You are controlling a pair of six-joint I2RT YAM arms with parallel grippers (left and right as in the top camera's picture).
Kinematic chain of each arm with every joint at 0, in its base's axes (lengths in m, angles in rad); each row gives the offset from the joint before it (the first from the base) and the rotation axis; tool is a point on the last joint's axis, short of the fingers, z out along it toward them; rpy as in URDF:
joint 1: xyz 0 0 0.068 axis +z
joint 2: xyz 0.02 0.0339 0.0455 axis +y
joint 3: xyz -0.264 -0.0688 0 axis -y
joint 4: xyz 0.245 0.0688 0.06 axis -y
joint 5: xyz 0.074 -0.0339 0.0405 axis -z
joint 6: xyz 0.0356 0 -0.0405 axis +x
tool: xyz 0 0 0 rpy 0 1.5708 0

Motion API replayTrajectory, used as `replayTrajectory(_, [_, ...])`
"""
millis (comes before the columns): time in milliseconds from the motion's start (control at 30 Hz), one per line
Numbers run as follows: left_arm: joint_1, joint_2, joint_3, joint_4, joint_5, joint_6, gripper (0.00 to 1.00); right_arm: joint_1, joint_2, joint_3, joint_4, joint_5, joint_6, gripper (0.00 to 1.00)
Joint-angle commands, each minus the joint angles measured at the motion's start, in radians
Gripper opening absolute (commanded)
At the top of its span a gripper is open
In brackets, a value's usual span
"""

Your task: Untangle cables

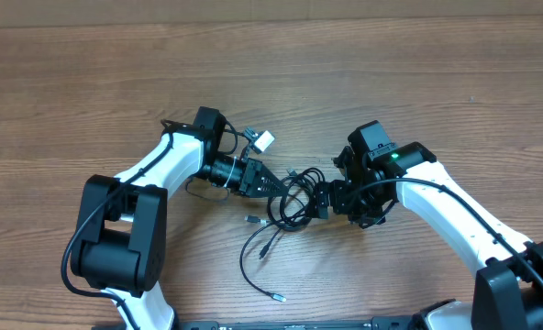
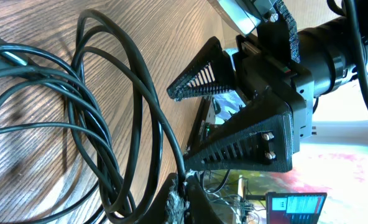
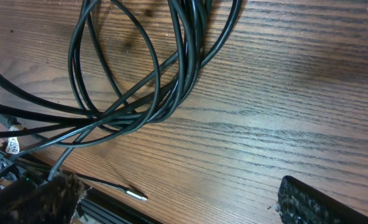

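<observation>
**Two arms facing each other across a tangle above a wooden tabletop point(image 1: 88, 82).**

*Left:* the left arm point(image 1: 166, 156) reaches in with the left jaws clenched. One strand of the cables point(image 1: 294, 197) appears to run straight into their pinch, so they are judged to be grasping it. The contact itself sits low in the middle of the wrist view.

*Centre:* the cables hang above the tabletop as several overlapping black loops, immediately ahead of the left jaws and between the two sets of jaws. A loose tail trails off to one side and ends well clear of both. A silver-tipped plug point(image 3: 137, 196) rests near one finger of the right jaws.

*Right:* the right arm point(image 1: 437, 188) presents the right jaws released and spread wide. Their tips are close to the loops, with strands running right by one of them.

*Handling:* the cords look light, limp and smooth, and they will probably slide and drag neighbouring loops along. The best hold is judged to be a single outer loop or a strand near a plug end, not the crossing where the strands bunch.
</observation>
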Motion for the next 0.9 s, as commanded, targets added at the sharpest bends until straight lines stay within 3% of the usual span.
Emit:
replayTrajectory(0, [0.010,0.007,-0.003,0.001,-0.002,0.027,0.04,0.006,-0.001,-0.005,0.008,-0.005,-0.006,1.00])
replayTrajectory(867, [0.010,0.007,-0.003,-0.010,-0.039,0.027,0.04,0.006,-0.001,-0.005,0.048,-0.005,-0.006,1.00])
